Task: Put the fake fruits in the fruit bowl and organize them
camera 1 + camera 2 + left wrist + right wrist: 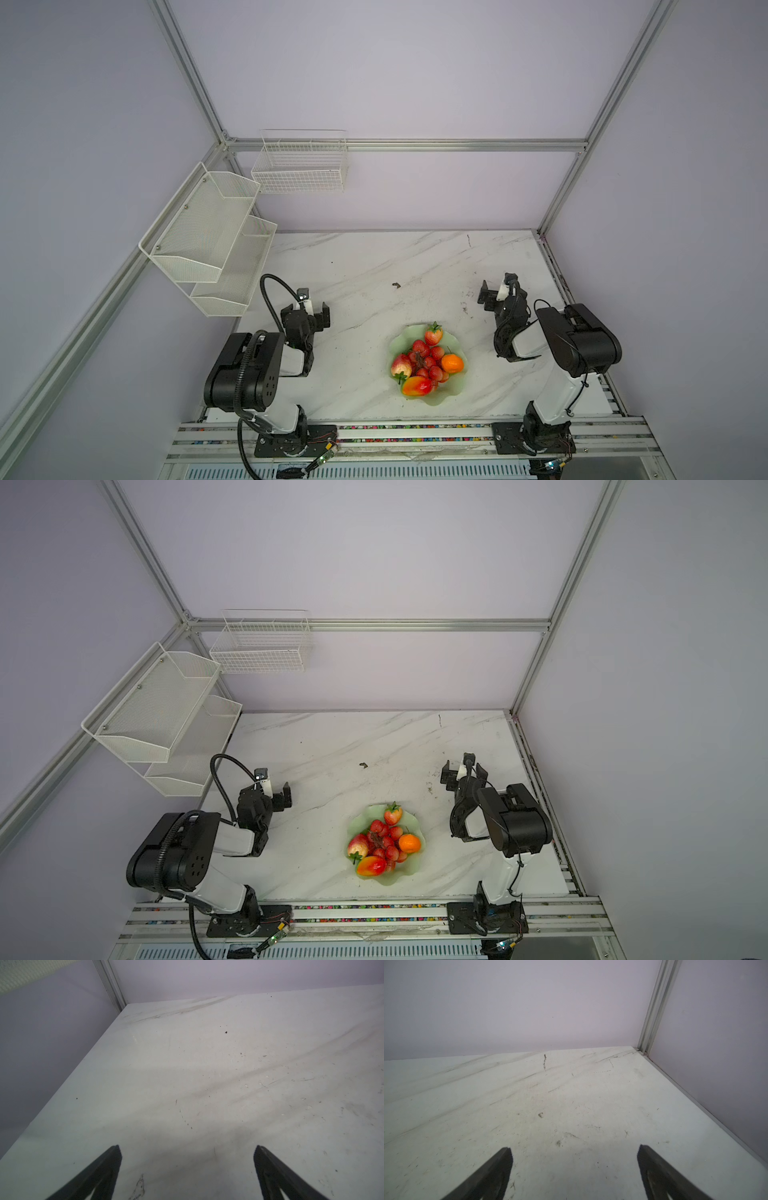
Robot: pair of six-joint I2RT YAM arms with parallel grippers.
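**Fake fruits [426, 361] all sitting in fruit bowl [449, 390]**

Bowl is resting at the front middle of the table [374, 270], between left gripper [306, 311] and right gripper [498, 291], well apart from both. Jaws are standing spread, holding nothing. Both top views are showing the fruit. Wrist views are catching only fingertips [116, 1153], cut off, over table.

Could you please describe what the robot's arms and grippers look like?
The left arm and right arm are each built from bulky, rounded black joint housings joined by smooth white links. A black ribbed hose runs along the left arm. The left gripper and right gripper each have two dark, flat fingers that taper toward the tip.
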